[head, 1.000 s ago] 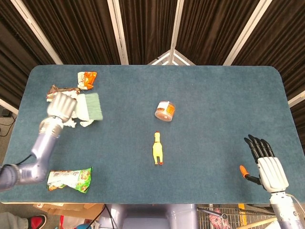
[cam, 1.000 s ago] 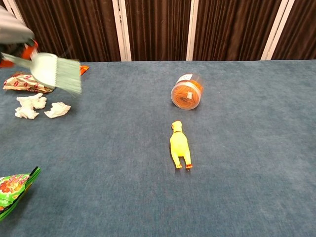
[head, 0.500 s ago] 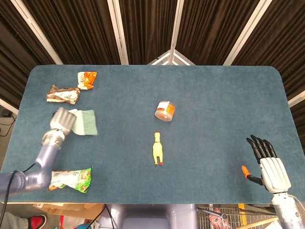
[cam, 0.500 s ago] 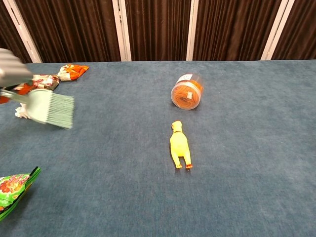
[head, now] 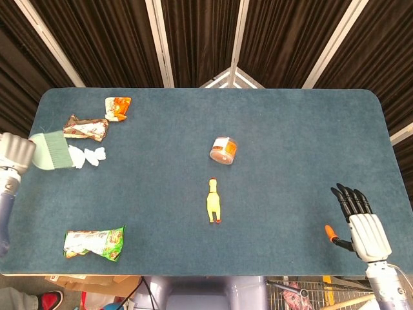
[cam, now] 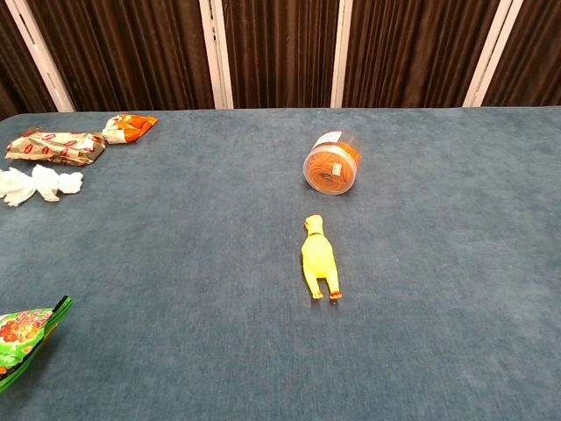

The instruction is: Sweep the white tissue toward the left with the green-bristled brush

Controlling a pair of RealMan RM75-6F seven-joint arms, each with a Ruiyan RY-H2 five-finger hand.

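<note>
Lying just right of the brush (head: 53, 150) — white tissue (head: 86, 156) — left hand (head: 14, 152) gripping.

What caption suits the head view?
Left hand holds the brush beside the tissue near the table's left edge.

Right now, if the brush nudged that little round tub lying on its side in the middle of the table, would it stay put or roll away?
Probably roll. The round tub lies on its side on the table, so its curved wall touches the cloth, and nothing stands close enough to stop it. Its see-through wall looks like stiff plastic, so it should keep its shape under a push. The felt-like cloth may slow it.
</note>
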